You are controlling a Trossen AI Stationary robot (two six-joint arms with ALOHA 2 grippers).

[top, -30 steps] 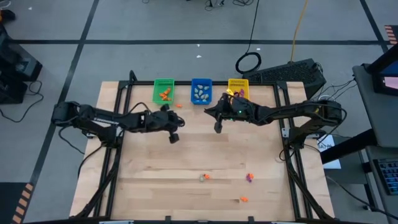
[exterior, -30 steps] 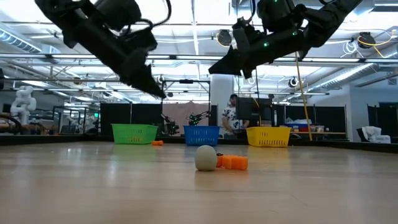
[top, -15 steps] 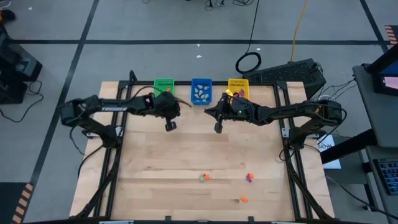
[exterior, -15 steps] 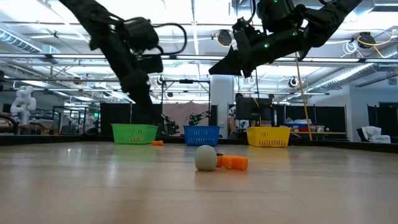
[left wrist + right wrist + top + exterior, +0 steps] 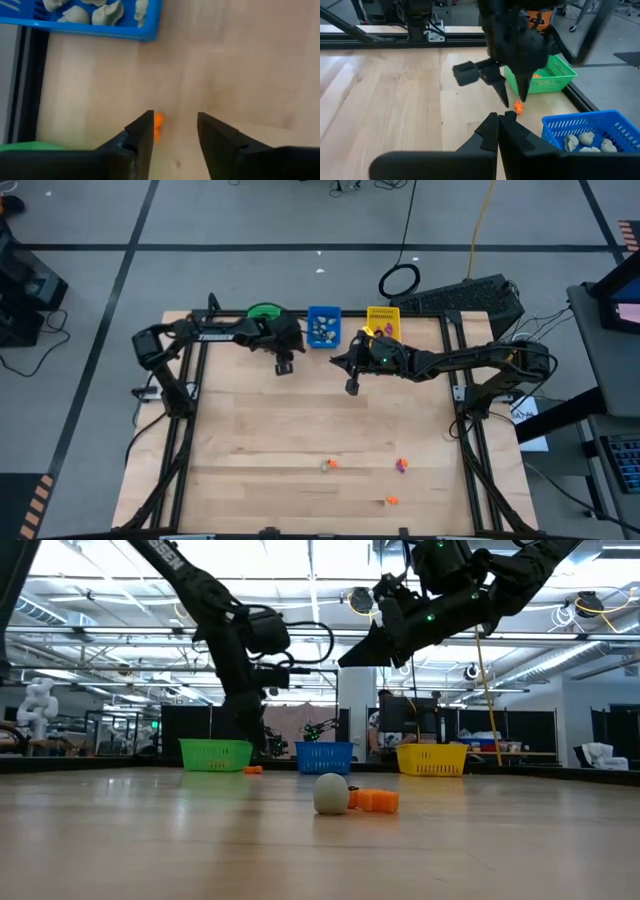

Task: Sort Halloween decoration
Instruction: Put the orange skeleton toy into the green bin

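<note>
The wrist views show the tiny orange trinket (image 5: 158, 125) between the left pincer's (image 5: 175, 131) spread fingers; the right pincer (image 5: 499, 131) is closed.

Left arm hides most of the green bin (image 5: 262, 311)

Left gripper (image 5: 175, 131) apparently open, right gripper (image 5: 501, 122) shut.

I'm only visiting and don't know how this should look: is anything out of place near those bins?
Yes. One orange trinket lies on the bare table beside the green bin, not inside it. The left tool hangs open right over it. The right tool hangs shut nearby.
</note>
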